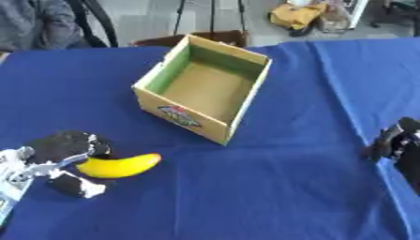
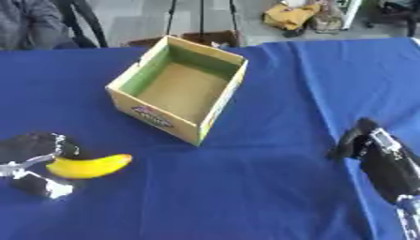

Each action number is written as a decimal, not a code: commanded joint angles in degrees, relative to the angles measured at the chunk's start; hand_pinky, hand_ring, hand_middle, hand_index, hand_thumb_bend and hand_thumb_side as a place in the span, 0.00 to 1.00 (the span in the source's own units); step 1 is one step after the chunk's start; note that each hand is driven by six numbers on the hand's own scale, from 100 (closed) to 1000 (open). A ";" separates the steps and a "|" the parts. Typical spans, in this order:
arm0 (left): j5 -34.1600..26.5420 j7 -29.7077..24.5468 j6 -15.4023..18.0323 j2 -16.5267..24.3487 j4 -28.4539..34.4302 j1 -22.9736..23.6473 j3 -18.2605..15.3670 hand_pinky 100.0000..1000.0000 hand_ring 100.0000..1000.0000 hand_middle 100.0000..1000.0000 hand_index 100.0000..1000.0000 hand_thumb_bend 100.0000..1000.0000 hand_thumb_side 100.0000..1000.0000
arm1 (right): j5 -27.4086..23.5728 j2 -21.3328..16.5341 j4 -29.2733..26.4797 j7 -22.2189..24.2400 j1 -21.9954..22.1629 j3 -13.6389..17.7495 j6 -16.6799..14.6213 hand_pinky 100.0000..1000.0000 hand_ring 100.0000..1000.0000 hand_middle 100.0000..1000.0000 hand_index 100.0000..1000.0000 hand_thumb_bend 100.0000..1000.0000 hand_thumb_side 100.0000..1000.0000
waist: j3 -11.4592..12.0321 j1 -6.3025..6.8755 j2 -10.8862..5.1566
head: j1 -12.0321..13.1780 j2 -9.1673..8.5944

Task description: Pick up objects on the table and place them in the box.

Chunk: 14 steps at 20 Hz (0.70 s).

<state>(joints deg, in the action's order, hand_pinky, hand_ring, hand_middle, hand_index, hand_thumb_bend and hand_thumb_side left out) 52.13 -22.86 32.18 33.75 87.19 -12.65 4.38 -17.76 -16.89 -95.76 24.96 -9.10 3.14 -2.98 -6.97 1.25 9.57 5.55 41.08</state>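
Observation:
A yellow banana lies on the blue tablecloth at the lower left. My left hand is at its left end, with dark fingers curled over the far side and the thumb on the near side. An open cardboard box with a green inner wall and a colourful label stands behind it at the middle of the table, with only its brown floor showing inside. My right hand rests at the right edge, fingers relaxed and holding nothing, well away from the box.
The blue cloth has a crease running down its right side. Beyond the far edge are a seated person, tripod legs and a yellow bag on the floor.

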 commanded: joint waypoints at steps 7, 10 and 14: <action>1.44 2.13 -1.40 1.05 -1.17 -0.64 -0.02 0.46 0.47 0.45 0.70 0.12 0.26 | -0.06 -0.78 -0.92 0.16 -0.81 0.22 -0.08 0.46 0.30 0.24 0.44 0.00 0.77 | -0.03 -0.09 -0.45 | 0.06 -0.39; 1.41 2.25 -1.58 1.09 -1.29 -0.61 0.03 0.46 0.46 0.44 0.70 0.11 0.22 | -0.07 -0.79 -0.91 0.16 -0.81 0.23 -0.06 0.46 0.30 0.24 0.44 0.00 0.77 | -0.05 -0.07 -0.46 | 0.05 -0.40; 0.99 2.30 -1.72 1.31 -1.08 -0.53 -0.06 0.46 0.46 0.43 0.69 0.06 0.20 | -0.07 -0.81 -0.90 0.16 -0.79 0.23 -0.05 0.46 0.30 0.24 0.44 0.00 0.77 | -0.07 -0.02 -0.50 | 0.02 -0.38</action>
<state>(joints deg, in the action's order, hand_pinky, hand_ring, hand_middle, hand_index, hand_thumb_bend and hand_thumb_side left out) 52.84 -20.58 30.67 33.73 86.12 -12.89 4.40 -17.76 -16.89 -95.76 25.02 -9.11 3.14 -2.92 -7.01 1.29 9.58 5.54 41.00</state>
